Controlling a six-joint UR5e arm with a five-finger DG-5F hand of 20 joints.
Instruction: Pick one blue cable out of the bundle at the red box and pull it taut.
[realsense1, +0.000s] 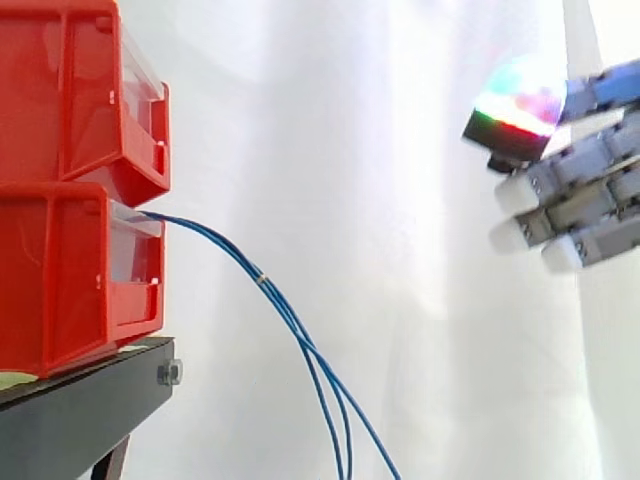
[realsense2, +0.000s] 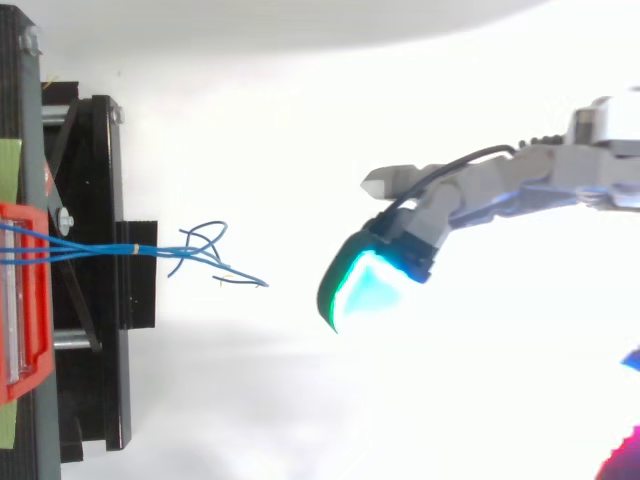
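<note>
White curtain (realsense1: 380, 150) hangs behind. Blue cables (realsense1: 262, 280) droop from the red box (realsense1: 70, 280), left of the wide-open, empty hand (realsense1: 590, 195).

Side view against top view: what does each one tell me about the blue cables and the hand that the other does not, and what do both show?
Side view: two red bins are stacked, and the blue cables leave the lower one and sag down past the bottom edge. Top view: the cable ends curl into loose loops beyond the black stand. Both: the hand is open, apart from the cables, and holds nothing.
</note>
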